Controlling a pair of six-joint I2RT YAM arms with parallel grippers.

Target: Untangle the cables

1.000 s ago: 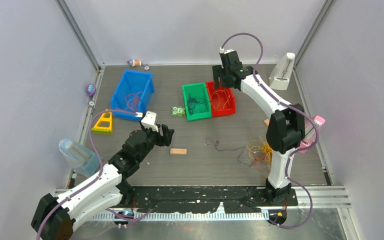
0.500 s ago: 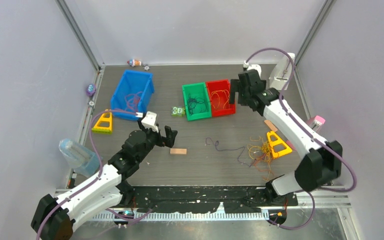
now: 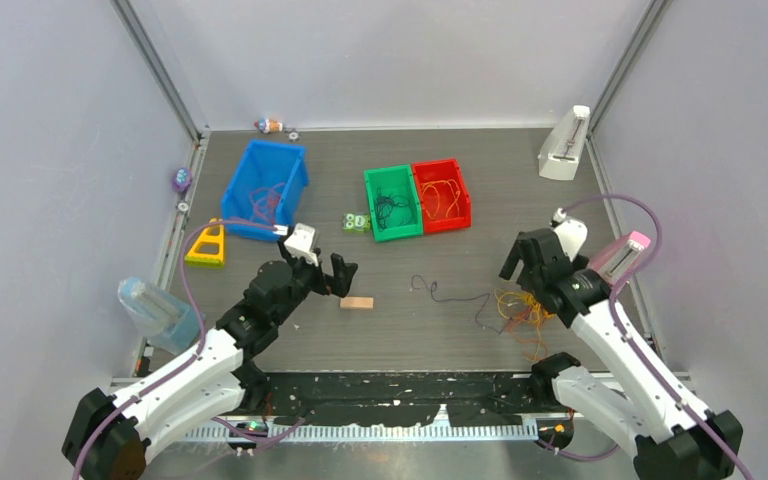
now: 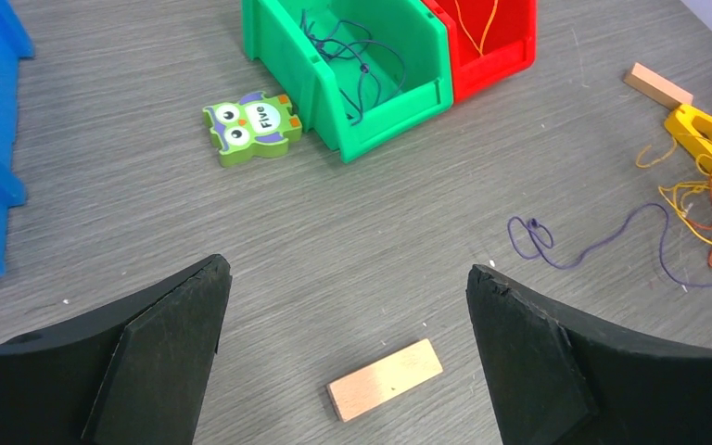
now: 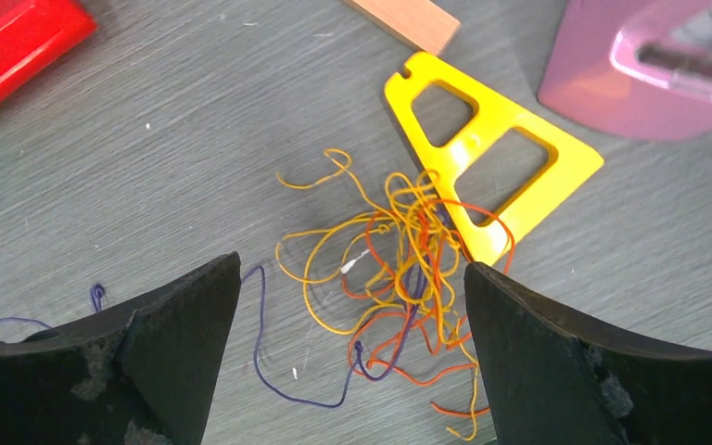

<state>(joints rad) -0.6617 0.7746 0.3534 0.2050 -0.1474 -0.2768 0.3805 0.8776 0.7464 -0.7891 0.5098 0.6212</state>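
Cables (image 5: 414,243) lie tangled beneath the wide, empty right claw (image 5: 349,269), probably about to pinch one strand; left claw (image 4: 348,273) also gapes.

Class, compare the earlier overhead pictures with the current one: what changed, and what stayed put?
The right gripper swung from over the red bin back to the near right, and is open above the tangled cables. The left gripper opened wider near the wooden block. Nothing else visibly moved.

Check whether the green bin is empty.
Not empty: the green bin holds loose dark purple cables on its floor.
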